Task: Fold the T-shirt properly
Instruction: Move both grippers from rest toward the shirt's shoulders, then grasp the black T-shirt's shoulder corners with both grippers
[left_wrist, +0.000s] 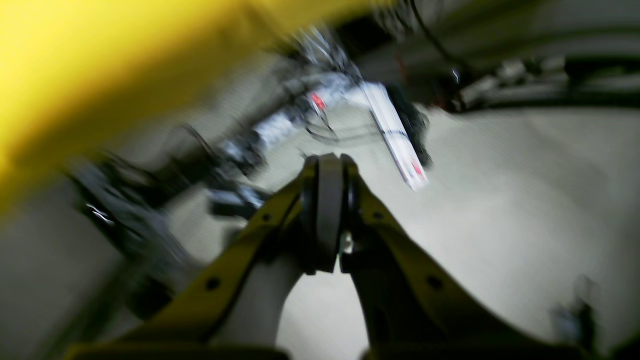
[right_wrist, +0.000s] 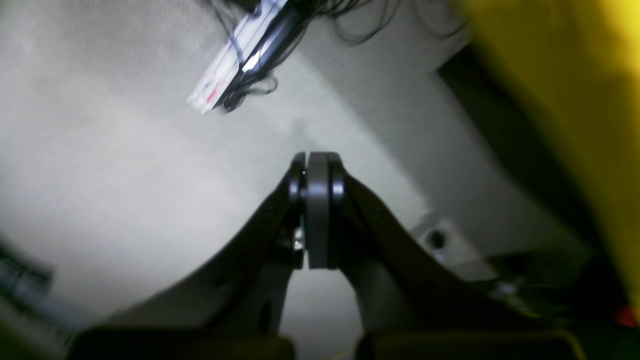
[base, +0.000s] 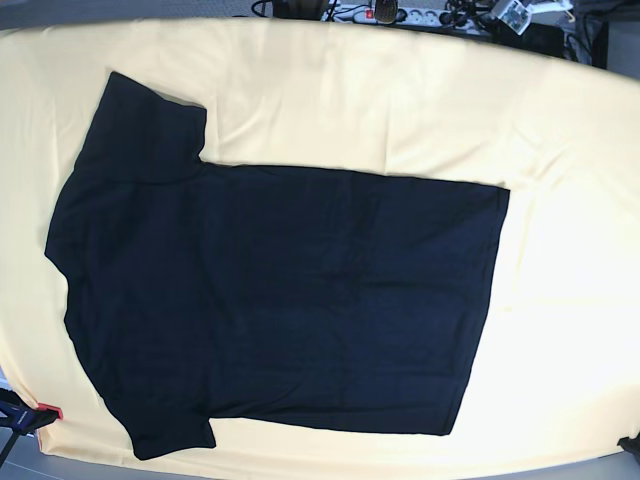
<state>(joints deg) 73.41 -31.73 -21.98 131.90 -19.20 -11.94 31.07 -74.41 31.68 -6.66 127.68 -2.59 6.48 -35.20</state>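
Note:
The black T-shirt (base: 270, 290) lies spread flat on the pale yellow cloth (base: 400, 100) in the base view. Its neck end and both sleeves are at the left and its hem is at the right. Neither gripper shows in the base view. In the left wrist view, my left gripper (left_wrist: 330, 160) is shut with nothing in it and hangs over grey floor beside the cloth's hanging edge (left_wrist: 75, 65). In the right wrist view, my right gripper (right_wrist: 316, 156) is likewise shut and empty, with the yellow cloth (right_wrist: 575, 100) at the right. The T-shirt is out of both wrist views.
A white power strip (left_wrist: 395, 135) with cables lies on the floor, and the right wrist view shows the power strip (right_wrist: 235, 55) too. Cables and plugs (base: 420, 12) line the table's far edge. A dark object with a red bit (base: 40, 412) sits at the table's near left corner.

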